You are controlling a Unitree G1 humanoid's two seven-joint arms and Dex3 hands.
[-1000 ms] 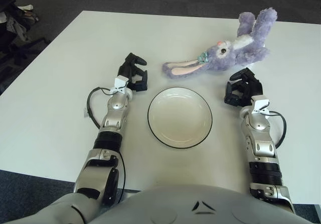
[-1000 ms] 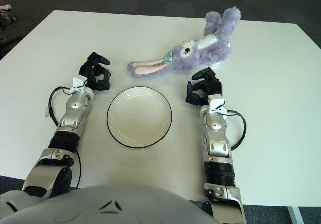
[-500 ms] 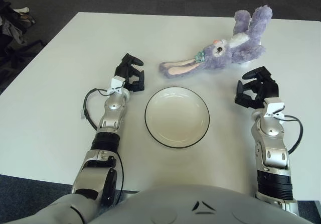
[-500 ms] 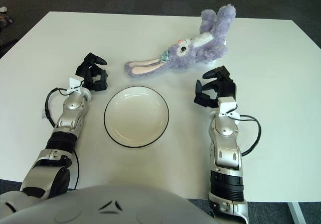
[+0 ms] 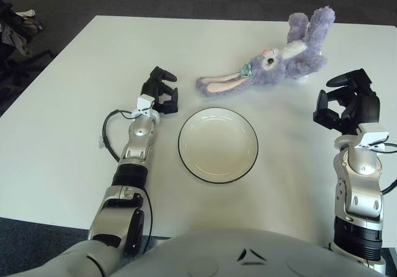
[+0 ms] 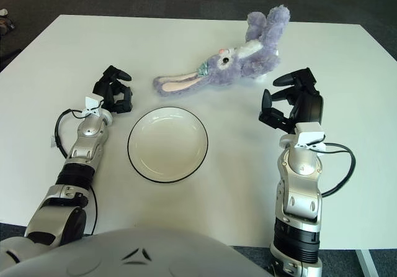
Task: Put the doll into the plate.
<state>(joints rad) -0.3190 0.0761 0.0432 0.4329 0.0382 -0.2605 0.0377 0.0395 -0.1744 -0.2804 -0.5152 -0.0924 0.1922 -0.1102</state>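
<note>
White table (image 5: 62,134) seen from above, from the robot's head. Near the middle, a round cream plate (image 5: 218,145) with a thin dark rim, nothing in it. Beyond the plate, toward the far right of the table, a purple plush rabbit doll (image 5: 276,66) lying on its side: long ears stretched out to the left, ending just past the plate's far edge without touching it; legs pointing up and away at the right; a small teal collar at the neck. Doll entirely outside the plate, flat on the table.

Right hand (image 5: 347,106) raised above the table, to the right of the plate and on the near right of the doll, apart from both. Black fingers (image 6: 273,106) loosely spread and curved, holding nothing, palm turned toward the doll. Silver forearm below it, rising steeply from the near table edge, with a black cable looping off to the side.

Left hand (image 5: 161,90) showing just left of the plate's far left edge, near it but not touching. Black fingers bent inward, gripping nothing. Silver left forearm running back toward the body, a black cable looped on the table beside it.

Dark carpeted floor around the table.
</note>
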